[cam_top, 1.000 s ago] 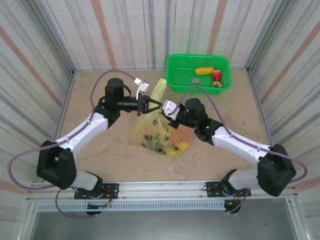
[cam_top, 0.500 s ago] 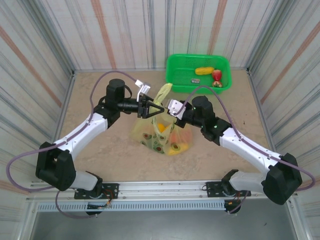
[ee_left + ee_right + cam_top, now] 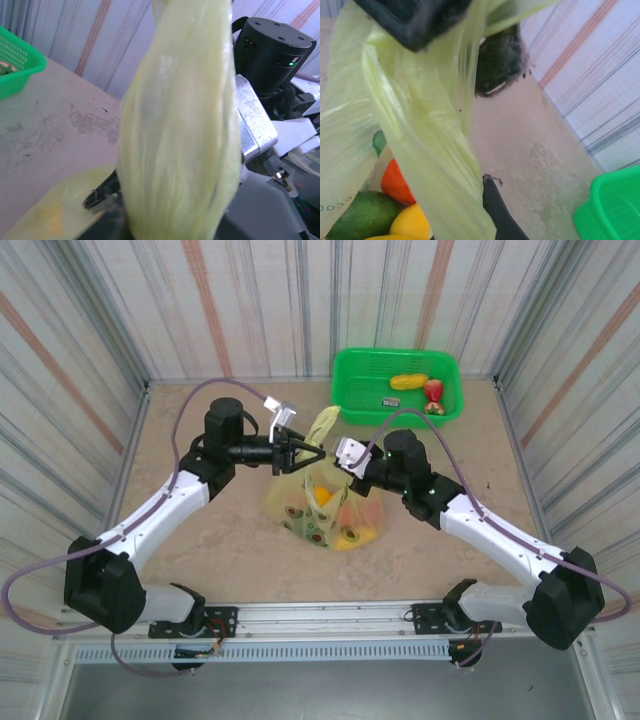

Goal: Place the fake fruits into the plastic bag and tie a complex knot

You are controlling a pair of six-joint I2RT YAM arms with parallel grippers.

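Where the two arms meet above the middle of the tabletop (image 3: 215, 550), the right jaws are pressed fully together on a thin fold at the top of the plastic bag (image 3: 325, 512). The film runs taut from them down toward the load. The left jaws face them from the other side, close by. A thick, twisted handle strip (image 3: 175, 125) of the bag lies between them and stands up beyond them, its tip toward the far edge. Whether they pinch it or merely bracket it cannot be told. Below both, the bag sits on the tabletop, bulging with the fake fruits (image 3: 405, 222): a yellow, an orange-red and a green one show through the film. Further out, a green basket (image 3: 343, 390) stands at the far edge toward the right corner, well apart from the bag. A yellow fruit (image 3: 408, 381) and a red fruit (image 3: 434, 390) lie in it.

Judged from this, the filling is mostly done and the step in hand is the knot, at an early stage. The handles are gathered and lifted, yet no finished tie is visible. The next move likely calls for a firm hold by the left jaws on their strip. That strip would then cross over the one on the right side and thread through, with the plastic kept taut and the bag neither tipped nor torn.
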